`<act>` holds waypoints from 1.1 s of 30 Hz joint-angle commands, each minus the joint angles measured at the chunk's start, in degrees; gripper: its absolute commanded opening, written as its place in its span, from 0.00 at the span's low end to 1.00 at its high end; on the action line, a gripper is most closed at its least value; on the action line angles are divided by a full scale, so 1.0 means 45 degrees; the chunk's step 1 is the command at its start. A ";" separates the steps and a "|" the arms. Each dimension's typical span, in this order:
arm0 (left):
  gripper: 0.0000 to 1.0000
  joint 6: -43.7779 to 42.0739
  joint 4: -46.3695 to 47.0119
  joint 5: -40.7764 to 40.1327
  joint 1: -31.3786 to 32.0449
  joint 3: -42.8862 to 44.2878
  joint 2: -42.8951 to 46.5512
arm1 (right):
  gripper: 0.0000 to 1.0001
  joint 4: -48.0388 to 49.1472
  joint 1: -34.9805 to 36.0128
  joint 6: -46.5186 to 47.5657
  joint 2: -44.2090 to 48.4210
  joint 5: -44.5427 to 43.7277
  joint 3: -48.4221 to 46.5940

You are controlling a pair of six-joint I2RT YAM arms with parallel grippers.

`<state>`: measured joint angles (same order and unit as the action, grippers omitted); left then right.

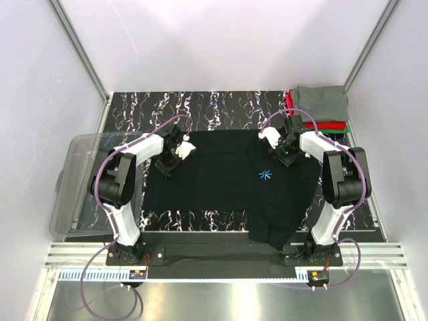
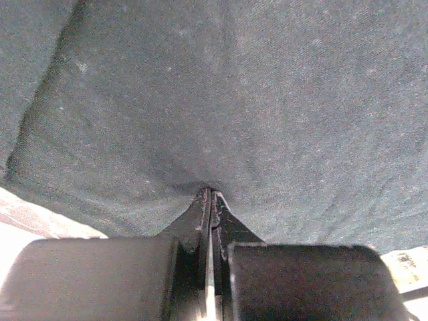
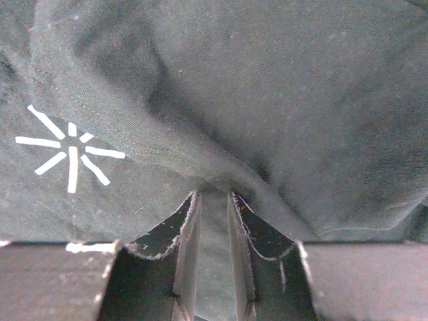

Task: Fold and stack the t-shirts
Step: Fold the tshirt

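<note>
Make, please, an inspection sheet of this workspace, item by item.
Surface: black marbled table, largely covered by cloth.
Job's things: black t-shirt spread out, one part reaching the near edge; folded stack, grey over red and green, at the far right corner.
Clutter: clear plastic bin at the left edge.
Grippers: left gripper shut on the black t-shirt; right gripper jaws slightly apart at a fold of it, grip unclear.
Cables: purple cables, one loop on each side.
Surroundings: white walls, metal frame.

White links and black joints form both arms (image 1: 124, 224), each trailing a purple cable (image 1: 82, 287).
</note>
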<state>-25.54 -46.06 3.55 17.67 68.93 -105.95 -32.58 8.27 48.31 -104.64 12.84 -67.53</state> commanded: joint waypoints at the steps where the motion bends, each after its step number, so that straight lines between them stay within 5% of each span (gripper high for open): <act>1: 0.00 -0.0008 0.0392 0.0149 0.0136 0.0113 -0.0283 | 0.29 0.0462 0.0115 0.0279 0.0031 -0.0178 -0.0052; 6: 0.00 -0.0047 0.0373 0.0031 0.0155 -0.0043 -0.0186 | 0.27 0.0676 0.0115 0.0318 -0.0086 -0.0197 -0.0131; 18: 0.00 -0.0028 0.0412 0.0187 0.0175 0.0054 -0.0302 | 0.00 0.0327 0.0134 -0.0306 0.0984 -0.0119 -0.0072; 28: 0.00 0.0109 0.0646 0.0636 0.0175 0.0093 -0.0322 | 0.00 -0.1237 0.0466 -0.1029 0.2589 -0.0022 0.0044; 30: 0.00 0.0129 0.0685 0.0695 0.0175 0.0093 -0.0323 | 0.09 -0.1237 0.0524 -0.1049 0.2609 0.0288 0.0201; 31: 0.00 0.0148 0.0705 0.0714 0.0175 0.0093 -0.0342 | 0.23 -0.1488 0.0583 -0.0991 0.2531 0.0542 0.0201; 33: 0.00 0.0168 0.0705 0.0734 0.0175 0.0093 -0.0361 | 0.28 -0.1860 0.0894 -0.0776 0.2200 0.1207 0.0065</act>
<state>-25.41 -45.93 3.27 17.98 68.93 -106.00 -37.56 10.37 44.69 -94.59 14.11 -67.42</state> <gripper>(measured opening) 0.008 0.261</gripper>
